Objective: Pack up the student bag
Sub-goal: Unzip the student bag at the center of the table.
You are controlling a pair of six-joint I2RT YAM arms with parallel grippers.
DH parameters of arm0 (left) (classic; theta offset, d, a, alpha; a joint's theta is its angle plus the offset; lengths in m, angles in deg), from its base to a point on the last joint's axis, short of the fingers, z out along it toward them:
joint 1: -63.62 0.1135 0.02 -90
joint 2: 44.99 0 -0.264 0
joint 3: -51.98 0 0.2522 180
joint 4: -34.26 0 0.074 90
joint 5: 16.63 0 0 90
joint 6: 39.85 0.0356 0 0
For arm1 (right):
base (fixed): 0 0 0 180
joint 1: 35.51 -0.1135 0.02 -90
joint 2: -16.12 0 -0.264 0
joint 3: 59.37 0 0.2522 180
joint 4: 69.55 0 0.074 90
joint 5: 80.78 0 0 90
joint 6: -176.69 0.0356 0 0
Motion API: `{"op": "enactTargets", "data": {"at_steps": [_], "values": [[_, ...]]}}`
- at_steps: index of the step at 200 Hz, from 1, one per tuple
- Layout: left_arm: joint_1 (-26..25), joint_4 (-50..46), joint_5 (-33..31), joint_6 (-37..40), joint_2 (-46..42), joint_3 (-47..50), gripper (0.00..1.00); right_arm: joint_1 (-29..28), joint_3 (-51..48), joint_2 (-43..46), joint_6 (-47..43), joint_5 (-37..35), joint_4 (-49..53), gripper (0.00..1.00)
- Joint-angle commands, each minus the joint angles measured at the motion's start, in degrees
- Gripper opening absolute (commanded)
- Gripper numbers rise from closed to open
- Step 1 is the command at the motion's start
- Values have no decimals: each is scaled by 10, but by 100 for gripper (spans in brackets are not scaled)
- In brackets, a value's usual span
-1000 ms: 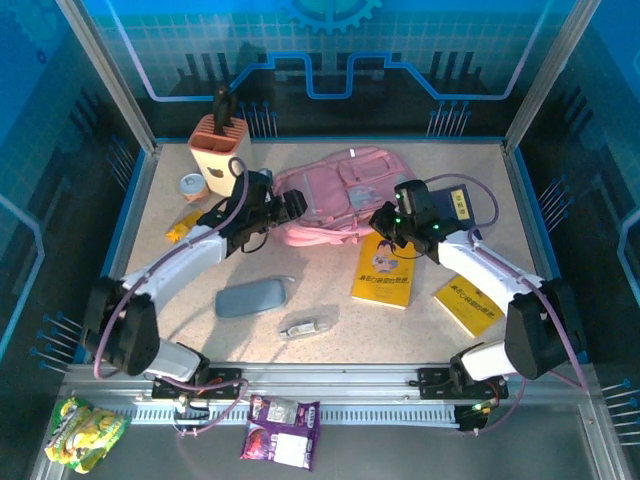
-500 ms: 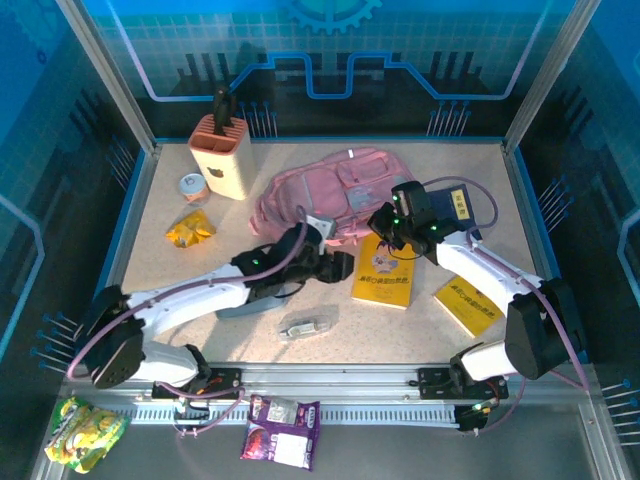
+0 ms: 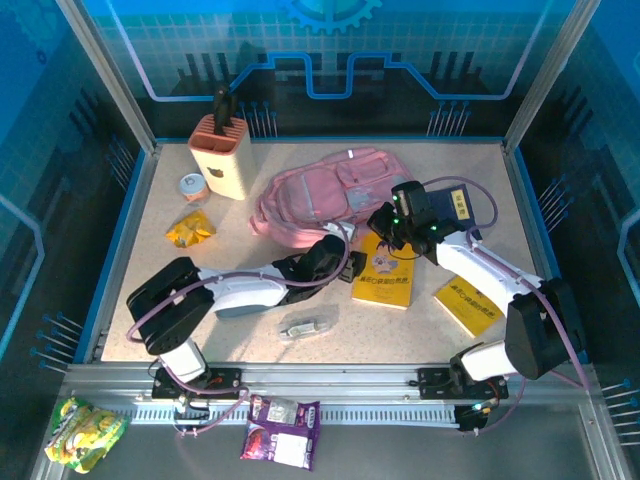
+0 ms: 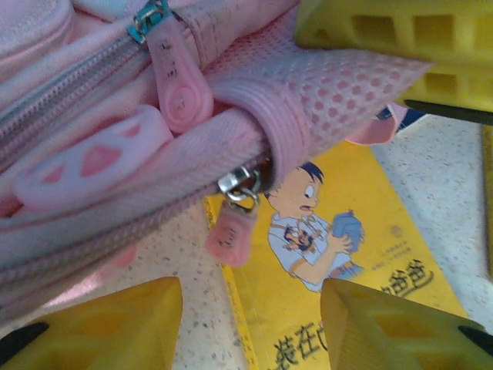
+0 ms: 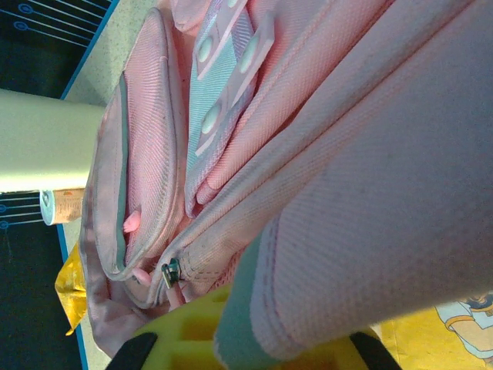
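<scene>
The student bag [image 3: 320, 190] is a large pink backpack lying at the back middle of the table. My right gripper [image 3: 393, 228] is shut on a pink fabric edge at the bag's right side, and the cloth wraps over its yellow finger [image 5: 189, 335]. My left gripper [image 3: 350, 266] sits at the bag's front edge, beside a yellow book [image 3: 383, 272]. Its two yellow fingers [image 4: 115, 324] stand apart with nothing between them. A pink zipper pull [image 4: 229, 237] hangs from the bag [image 4: 100, 116] just ahead of them. The right gripper's finger [image 4: 400, 31] pinches pink mesh at the top right.
A peach holder [image 3: 222, 155], a small can [image 3: 191, 186] and a yellow packet [image 3: 189, 229] stand at the back left. A grey-blue pencil case [image 3: 232, 302] lies under the left arm, with a small clear item [image 3: 306, 325] near it. A second yellow book [image 3: 470, 302] lies right.
The left arm swung from the bag's left side round to its front edge by the yellow book, and its jaws narrowed. The bag shifted slightly. The right gripper kept its hold.
</scene>
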Motion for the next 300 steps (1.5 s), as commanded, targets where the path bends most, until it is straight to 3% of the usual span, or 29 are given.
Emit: {"op": "enactTargets", "data": {"at_steps": [1,36,83,168,300], "values": [[1,48,-48,23,27,-21,48,-16,6,13,-3,26,-24,0],[1,79,-74,21,55,-36,44,-19,2,14,-6,27,-24,0],[3,61,-121,17,73,-71,30,-19,-7,15,-8,24,-28,0],[7,63,-108,7,41,-43,0,-17,-2,25,-31,12,-18,0],[54,-31,44,-7,-78,58,0,38,47,-1,-104,73,-15,0]]}}
